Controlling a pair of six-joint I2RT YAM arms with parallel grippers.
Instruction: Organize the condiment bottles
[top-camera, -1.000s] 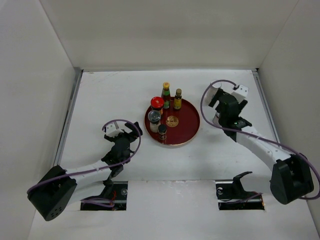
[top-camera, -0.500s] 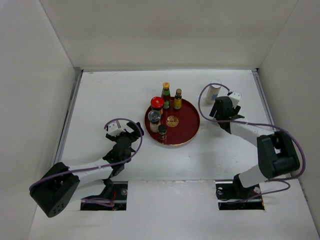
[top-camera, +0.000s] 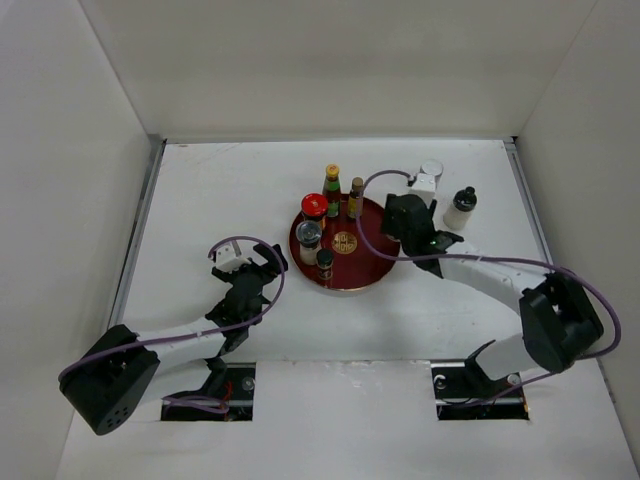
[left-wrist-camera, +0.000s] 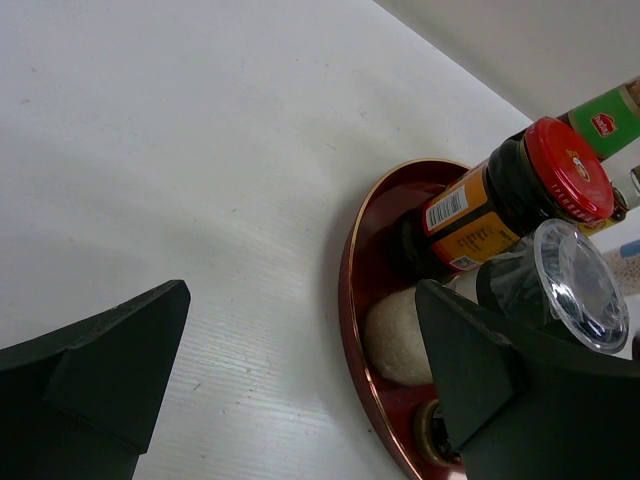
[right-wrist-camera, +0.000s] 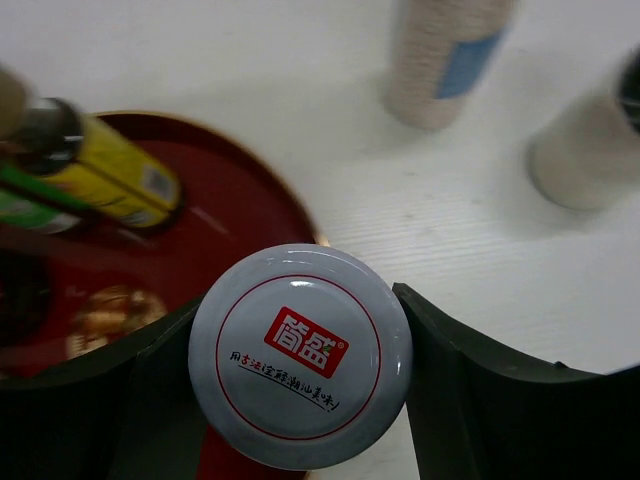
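Observation:
Several condiment bottles stand on the round dark-red tray (top-camera: 372, 258): a green yellow-capped bottle (top-camera: 332, 187), a brown bottle (top-camera: 355, 197), a red-capped jar (top-camera: 314, 207), a clear-lidded shaker (top-camera: 309, 236) and a small dark bottle (top-camera: 325, 263). My right gripper (top-camera: 402, 222) hangs over the tray's right edge. In the right wrist view its fingers (right-wrist-camera: 470, 390) press both sides of a white-lidded jar (right-wrist-camera: 300, 350) with a red logo. My left gripper (top-camera: 262, 266) rests open just left of the tray, with only table between its fingers (left-wrist-camera: 95, 385).
A cream silver-topped cylinder (top-camera: 430, 172) and a white black-capped bottle (top-camera: 460, 208) stand on the table right of the tray. White walls enclose the table at the left, back and right. In the left wrist view the tray rim (left-wrist-camera: 350, 290) lies close ahead.
My right arm has swung left from the back right to the tray's right edge, and its jaws have closed round the white-lidded jar. The left arm has barely moved.

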